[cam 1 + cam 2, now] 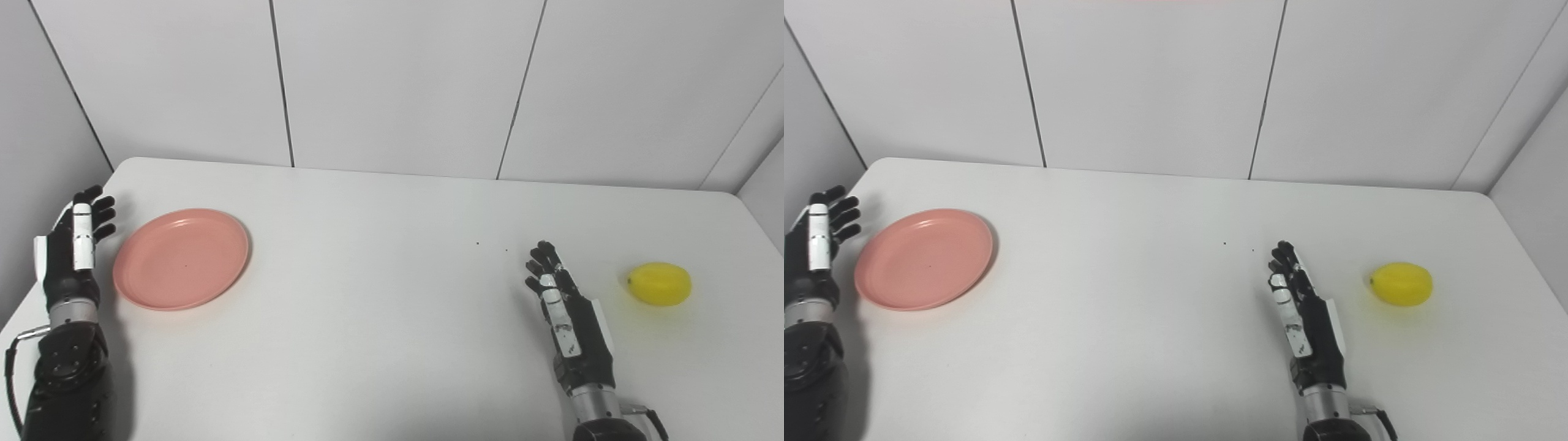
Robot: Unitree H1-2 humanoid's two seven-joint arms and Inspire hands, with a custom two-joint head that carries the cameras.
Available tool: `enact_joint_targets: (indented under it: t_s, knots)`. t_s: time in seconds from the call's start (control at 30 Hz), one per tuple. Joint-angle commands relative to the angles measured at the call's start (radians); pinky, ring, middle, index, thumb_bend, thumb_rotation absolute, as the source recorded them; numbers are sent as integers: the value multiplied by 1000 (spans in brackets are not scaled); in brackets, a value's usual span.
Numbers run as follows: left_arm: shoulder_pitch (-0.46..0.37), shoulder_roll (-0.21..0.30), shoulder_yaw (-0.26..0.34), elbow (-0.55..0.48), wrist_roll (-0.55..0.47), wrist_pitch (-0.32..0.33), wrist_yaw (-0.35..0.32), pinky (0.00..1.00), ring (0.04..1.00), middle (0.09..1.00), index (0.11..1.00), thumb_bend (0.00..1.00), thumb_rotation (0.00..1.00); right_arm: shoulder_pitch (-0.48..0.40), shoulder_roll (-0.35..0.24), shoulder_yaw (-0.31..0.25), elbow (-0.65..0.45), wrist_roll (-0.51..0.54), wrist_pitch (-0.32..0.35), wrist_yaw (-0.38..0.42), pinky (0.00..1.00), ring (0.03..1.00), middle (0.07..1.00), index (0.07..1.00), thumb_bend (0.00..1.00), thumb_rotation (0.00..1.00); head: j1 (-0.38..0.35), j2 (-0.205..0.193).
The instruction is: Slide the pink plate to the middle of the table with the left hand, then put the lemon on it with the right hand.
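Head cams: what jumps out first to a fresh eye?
The pink plate at the table's left side and the yellow lemon far right are the only colour. The left hand stands open just left of the plate; the right hand is open, left of the lemon, touching neither.

White desk (pixel 380 343) with rounded far corners, surface matte and evenly lit, a few small dark specks (pixel 478 244) near centre. White panelled wall (pixel 398 79) behind, divided by thin dark vertical seams. Side panels angle in at left and right.
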Motion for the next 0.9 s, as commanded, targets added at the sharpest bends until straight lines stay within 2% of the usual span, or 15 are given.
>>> enact_joint_targets:
  t_s: [0.0,0.17,0.33,0.5,0.6,0.73,0.87]
  knots:
    - [-46,26,-1,18,-6,-72,11,773,796,784,772,563,1000,-16,-3,-5,-20,7,-48,8,922,928,930,924,498,837,0,1]
    - [-54,19,-14,69,-13,-105,-4,801,816,804,791,572,1000,-14,-5,-5,-24,21,-38,14,923,928,928,925,509,833,2,2]
    - [-59,11,-34,103,1,-109,9,829,837,828,815,578,1000,-15,-4,-6,-23,13,-40,8,925,928,927,921,503,825,7,1]
    - [-57,3,-58,107,15,-84,17,854,862,846,832,574,1000,-17,0,-10,-22,17,-45,6,913,923,926,921,498,823,8,1]
    - [-58,-5,-67,97,20,-74,23,834,854,837,825,576,1000,-18,3,-12,-25,30,-36,8,921,926,928,921,502,812,8,1]
    - [-60,-19,-74,86,5,-81,13,832,841,824,811,546,1000,-19,0,-12,-23,31,-41,11,926,928,932,928,496,821,8,0]
    - [-59,-38,-71,54,-31,-48,-3,837,837,818,801,548,1000,-19,-3,-12,-22,27,-45,9,928,930,935,932,505,826,9,1]
